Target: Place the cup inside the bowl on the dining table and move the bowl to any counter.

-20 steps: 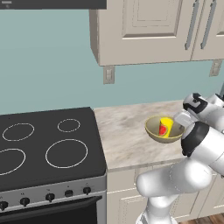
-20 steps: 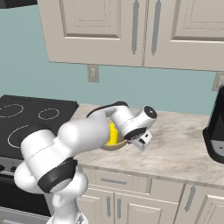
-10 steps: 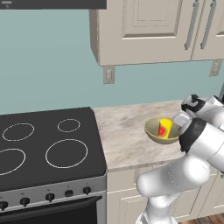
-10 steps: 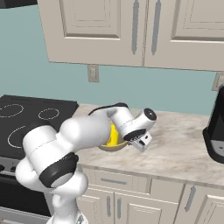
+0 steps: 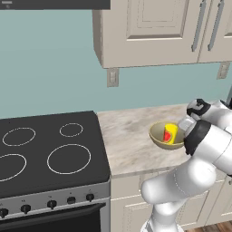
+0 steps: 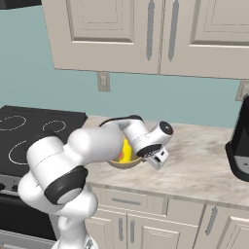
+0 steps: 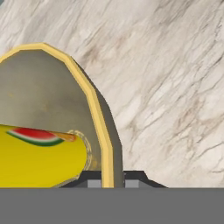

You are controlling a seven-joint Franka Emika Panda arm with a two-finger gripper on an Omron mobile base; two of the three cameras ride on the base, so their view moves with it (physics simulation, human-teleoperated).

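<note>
Teal wall and cream cabinets stand behind the counter [image 5: 131, 136], a beige marble-look top next to a black stove [image 5: 45, 154]. On the right base view a dark appliance [image 6: 240, 146] stands at the far right of the same top.

The bowl [image 5: 166, 136] is above or on the counter, w/ the cup [image 5: 171, 134] lying inside it, red patch visible. If the bowl's bottom already touches the top or is just over it, the pics do not tell for sure; it looks very close.

The gripper [image 7: 113, 178] is almost closed and pinches the bowl's rim: in the hand view the yellowish rim runs up exactly between the two dark finger tips, one tip on the inner side, one on the outer wall. So it has hold of the bowl, approx. at the edge nearest to the arm.

Key relation for the next move: the bowl body lies to one side of the jaws (left side in the hand view), the bare marble is on the other side and ahead. The rim line goes along the gripper's looking direction, so the jaws squeeze across the wall thickness.

Judgement: cup-in-bowl part is done, bowl is at a counter; what remains is prob. to lower fully, open the jaws and draw back along the rim w/o tipping the bowl.
</note>
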